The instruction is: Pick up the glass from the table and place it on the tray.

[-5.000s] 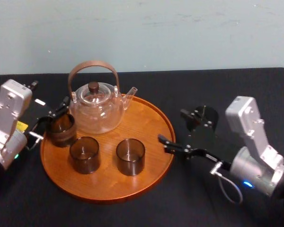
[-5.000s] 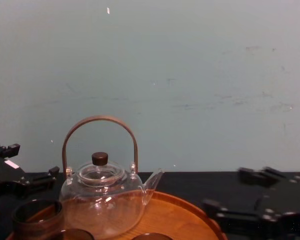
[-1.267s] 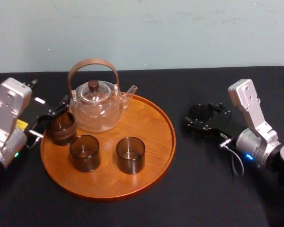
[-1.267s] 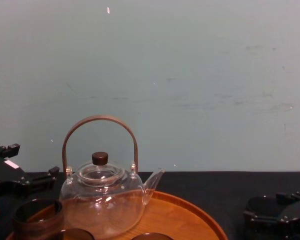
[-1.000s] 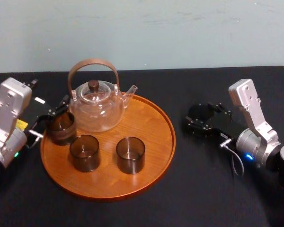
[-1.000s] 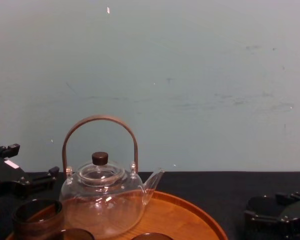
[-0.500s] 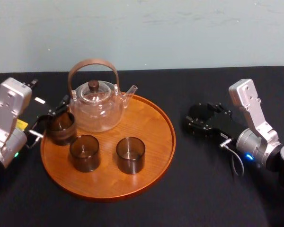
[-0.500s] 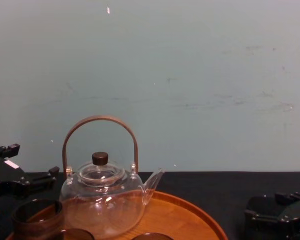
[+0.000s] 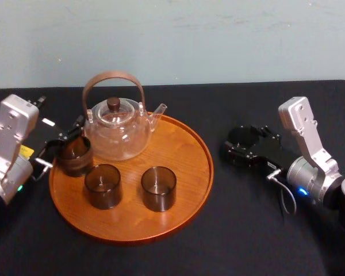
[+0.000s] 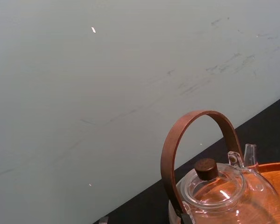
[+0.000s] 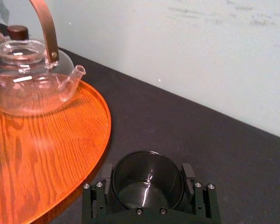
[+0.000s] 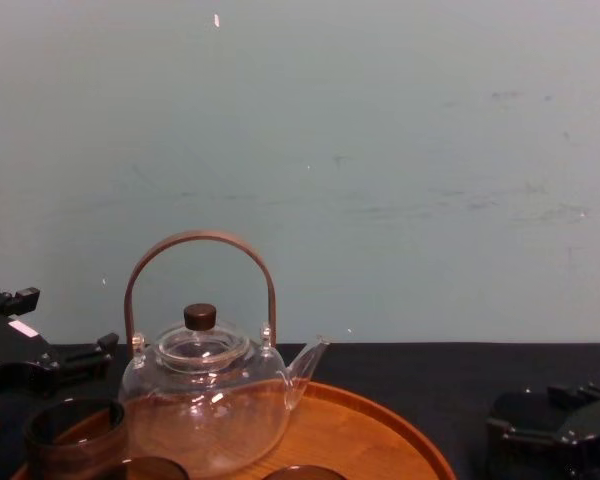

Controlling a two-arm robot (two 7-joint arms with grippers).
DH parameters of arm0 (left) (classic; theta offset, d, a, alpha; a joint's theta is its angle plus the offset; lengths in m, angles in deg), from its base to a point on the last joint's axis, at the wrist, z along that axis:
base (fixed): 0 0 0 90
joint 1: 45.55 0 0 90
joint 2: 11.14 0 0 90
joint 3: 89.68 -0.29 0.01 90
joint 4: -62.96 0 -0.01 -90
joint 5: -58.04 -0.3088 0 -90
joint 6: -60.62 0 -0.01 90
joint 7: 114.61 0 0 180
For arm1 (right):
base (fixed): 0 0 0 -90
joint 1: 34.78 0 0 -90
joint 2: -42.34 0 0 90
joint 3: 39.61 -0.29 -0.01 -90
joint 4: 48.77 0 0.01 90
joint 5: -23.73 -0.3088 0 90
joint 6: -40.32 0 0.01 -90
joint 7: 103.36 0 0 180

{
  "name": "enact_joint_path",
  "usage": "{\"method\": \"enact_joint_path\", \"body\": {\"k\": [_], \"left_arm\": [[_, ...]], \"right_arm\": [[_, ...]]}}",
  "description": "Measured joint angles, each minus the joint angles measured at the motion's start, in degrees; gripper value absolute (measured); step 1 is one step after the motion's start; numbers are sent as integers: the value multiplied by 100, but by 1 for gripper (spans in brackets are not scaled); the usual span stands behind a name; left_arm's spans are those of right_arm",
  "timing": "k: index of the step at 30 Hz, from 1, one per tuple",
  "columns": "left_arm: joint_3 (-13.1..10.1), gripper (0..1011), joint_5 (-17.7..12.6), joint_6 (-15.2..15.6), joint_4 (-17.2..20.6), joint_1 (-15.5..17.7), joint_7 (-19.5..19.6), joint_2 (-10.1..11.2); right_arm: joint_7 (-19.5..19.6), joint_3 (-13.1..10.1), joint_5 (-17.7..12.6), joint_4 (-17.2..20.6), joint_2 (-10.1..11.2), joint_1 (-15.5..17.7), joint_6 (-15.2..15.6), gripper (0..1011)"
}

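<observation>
Right wrist view puts the right gripper [image 11: 147, 171] closed on the glass [image 11: 148, 187]. Its two fingers [image 11: 106, 173] press against opposite sides of the dark, upright tumbler. Just ahead of this gripper and off to one side runs the curved rim of the tray [image 11: 37, 154], apart from the glass, with a strip of black counter [image 11: 177, 126] between them. Farther along that same side, the clear teapot [image 11: 23, 79] stands on the tray with its spout pointing toward the gripper's side.

From the head view, the right gripper [image 9: 233, 146] sits low over the counter [image 9: 241, 230], and the glass [image 9: 244, 138] it holds is off the tray [image 9: 178, 155], near the rim on the robot's right. I cannot tell whether the glass rests on the counter or is lifted just clear of it.

The left gripper [image 9: 63, 144] is at the opposite rim of the tray. It is open. A second glass [image 9: 75, 155] stands right against it on the tray. The teapot [image 9: 116, 135] is just beyond that glass, away from the gripper. A third glass [image 9: 102, 185] and a fourth glass [image 9: 158, 188] stand side by side on the tray, between the two grippers.

From the chest view, the right gripper [image 12: 550, 435] sits low at the lower right, level with the tray's rim.
</observation>
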Motion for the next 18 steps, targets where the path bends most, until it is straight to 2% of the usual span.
{"method": "enact_joint_path", "body": {"k": [4, 18], "left_arm": [[0, 1001, 0, 0, 0, 0, 0, 0], [0, 1001, 0, 0, 0, 0, 0, 0]], "right_arm": [[-13, -9, -7, 99, 26, 23, -50, 908], [-123, 29, -50, 815, 165, 214, -107, 908]]}}
